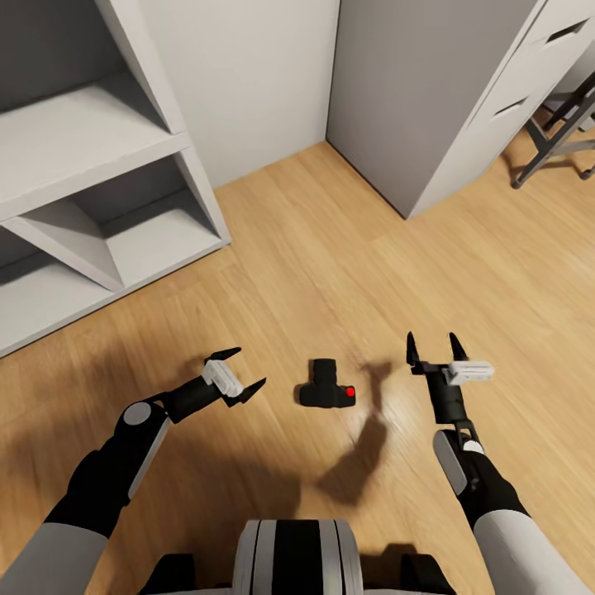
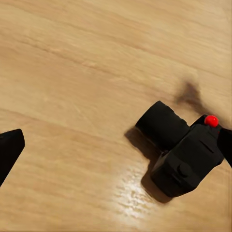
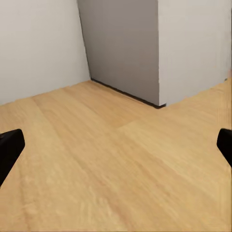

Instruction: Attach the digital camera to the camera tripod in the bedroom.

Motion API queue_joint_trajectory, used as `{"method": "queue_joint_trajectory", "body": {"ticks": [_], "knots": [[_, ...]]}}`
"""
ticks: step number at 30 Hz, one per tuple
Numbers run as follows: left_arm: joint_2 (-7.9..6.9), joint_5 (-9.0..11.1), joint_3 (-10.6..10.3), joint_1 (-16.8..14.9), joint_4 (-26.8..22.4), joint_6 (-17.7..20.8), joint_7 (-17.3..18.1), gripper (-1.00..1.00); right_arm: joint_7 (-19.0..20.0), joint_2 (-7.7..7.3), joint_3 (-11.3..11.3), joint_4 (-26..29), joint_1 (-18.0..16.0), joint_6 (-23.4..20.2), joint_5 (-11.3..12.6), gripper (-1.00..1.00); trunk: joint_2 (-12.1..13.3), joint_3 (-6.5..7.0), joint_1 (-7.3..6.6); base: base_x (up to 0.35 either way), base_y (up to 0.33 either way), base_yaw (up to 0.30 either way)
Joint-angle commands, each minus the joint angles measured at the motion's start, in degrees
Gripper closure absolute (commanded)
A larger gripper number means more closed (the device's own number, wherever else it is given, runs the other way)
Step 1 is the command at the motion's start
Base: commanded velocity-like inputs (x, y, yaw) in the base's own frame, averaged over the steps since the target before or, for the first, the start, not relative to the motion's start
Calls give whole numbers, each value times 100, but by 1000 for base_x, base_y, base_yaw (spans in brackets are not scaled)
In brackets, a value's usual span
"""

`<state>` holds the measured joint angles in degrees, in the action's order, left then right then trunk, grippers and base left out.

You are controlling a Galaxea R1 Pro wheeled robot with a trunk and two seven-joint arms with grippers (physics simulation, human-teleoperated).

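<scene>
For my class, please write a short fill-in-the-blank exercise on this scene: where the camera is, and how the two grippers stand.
1. The digital camera lies on the wooden ____.
2. The button on top of the camera is coloured ____.
3. The camera lies between the left gripper and the ____ gripper.
4. The jaws of both grippers stand ____, holding nothing.

Missing words: floor; red; right; open

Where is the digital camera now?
In the head view, the digital camera lies on the wood floor, between the open left end effector and right end effector.
</scene>
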<state>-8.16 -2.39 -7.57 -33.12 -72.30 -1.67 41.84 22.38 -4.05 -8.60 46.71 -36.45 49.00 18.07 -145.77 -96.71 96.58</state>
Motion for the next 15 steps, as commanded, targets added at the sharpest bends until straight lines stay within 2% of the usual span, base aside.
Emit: {"method": "queue_joint_trajectory", "body": {"ticks": [1, 4, 6, 15], "knots": [[17, -24, -5, -2, -3, -17, 7, -100, 50, 4, 8, 1, -2, 378, 52, -100, -3, -26, 2, 0, 0, 0], [42, -24, -10, -2, -3, -17, 8, -100, 48, 7, 24, 33, -2, 929, 49, -100, -7, -92, 9, 0, 0, 0], [51, -24, -12, -2, -3, -17, 8, -100, 48, 8, 31, 74, -2, 1083, 48, -100, -9, -136, 14, 0, 0, 0], [67, -24, -16, -2, -3, -17, 9, -100, 44, 10, 52, 156, -2, 1100, 47, -100, -21, -336, 38, 0, 0, 0]]}}
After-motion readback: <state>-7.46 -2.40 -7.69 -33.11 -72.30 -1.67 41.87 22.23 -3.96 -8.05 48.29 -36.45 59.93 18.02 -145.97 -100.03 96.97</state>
